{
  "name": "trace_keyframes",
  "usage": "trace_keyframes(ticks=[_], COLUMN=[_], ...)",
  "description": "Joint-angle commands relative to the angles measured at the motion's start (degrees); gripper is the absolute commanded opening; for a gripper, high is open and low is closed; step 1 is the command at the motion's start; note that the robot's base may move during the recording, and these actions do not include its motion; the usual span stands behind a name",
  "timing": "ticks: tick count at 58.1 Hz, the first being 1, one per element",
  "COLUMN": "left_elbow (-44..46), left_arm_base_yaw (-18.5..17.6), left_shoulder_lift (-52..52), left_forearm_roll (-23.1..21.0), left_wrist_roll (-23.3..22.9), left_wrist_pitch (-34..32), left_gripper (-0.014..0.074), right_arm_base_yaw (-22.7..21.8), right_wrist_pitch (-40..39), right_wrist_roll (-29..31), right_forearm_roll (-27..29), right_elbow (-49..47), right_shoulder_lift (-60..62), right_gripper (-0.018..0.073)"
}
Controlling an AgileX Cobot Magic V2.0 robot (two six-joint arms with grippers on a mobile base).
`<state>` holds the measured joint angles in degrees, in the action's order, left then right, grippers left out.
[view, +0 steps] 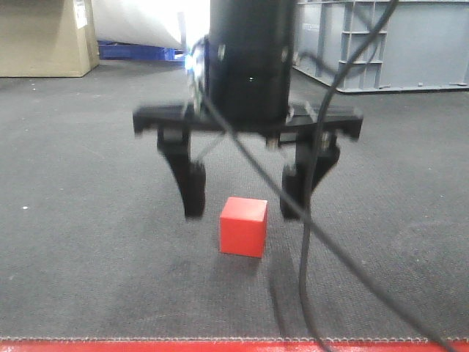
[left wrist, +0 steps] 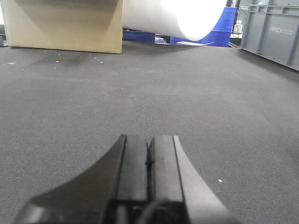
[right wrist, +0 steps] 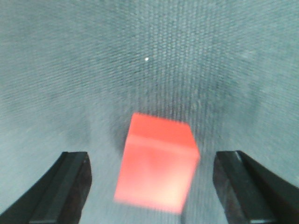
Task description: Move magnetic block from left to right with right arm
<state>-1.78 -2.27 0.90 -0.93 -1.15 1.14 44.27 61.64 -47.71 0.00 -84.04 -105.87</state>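
Observation:
The magnetic block (view: 243,226), a plain red cube, rests on the dark grey carpet in the front view. My right gripper (view: 242,211) hangs just above and behind it, open, one black finger (view: 192,187) left of the cube and the other on its right, neither touching. In the right wrist view the block (right wrist: 157,163) lies blurred between the two spread fingers of the right gripper (right wrist: 152,179). The left gripper (left wrist: 149,144) is shut with its pads pressed together and nothing in them, high over bare carpet.
A black cable (view: 311,220) hangs across the front view past the right finger. A cardboard box (left wrist: 65,23), a white roll (left wrist: 173,16) and grey crates (left wrist: 273,30) stand at the far edge. A red strip (view: 234,346) borders the carpet's near edge.

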Motion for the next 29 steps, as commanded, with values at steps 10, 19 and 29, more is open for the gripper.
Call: trace_keyframes(ticks=[10,19,29], left_elbow=[-0.59,-0.59,-0.59], left_arm_base_yaw=[-0.29,-0.29,-0.29], left_shoulder_lift=[0.41,0.41,0.41], left_forearm_roll=[-0.36,-0.36,-0.36], left_wrist_roll=[-0.06,-0.06,-0.06], left_wrist_pitch=[-4.73,-4.73,-4.73], left_gripper=[-0.0117,-0.0117,-0.0117], right_arm_base_yaw=[-0.22,-1.88,-5.45], right_wrist_pitch=[-0.17,-2.70,-7.25], right_wrist_roll=[0.43,1.98,12.13], right_forearm_roll=[-3.01,-4.39,-4.18], right_elbow=[0.97,6.69,14.65], right_shoulder_lift=[11.50,17.28,24.23], right_gripper=[0.0396,0.0080,0.0055])
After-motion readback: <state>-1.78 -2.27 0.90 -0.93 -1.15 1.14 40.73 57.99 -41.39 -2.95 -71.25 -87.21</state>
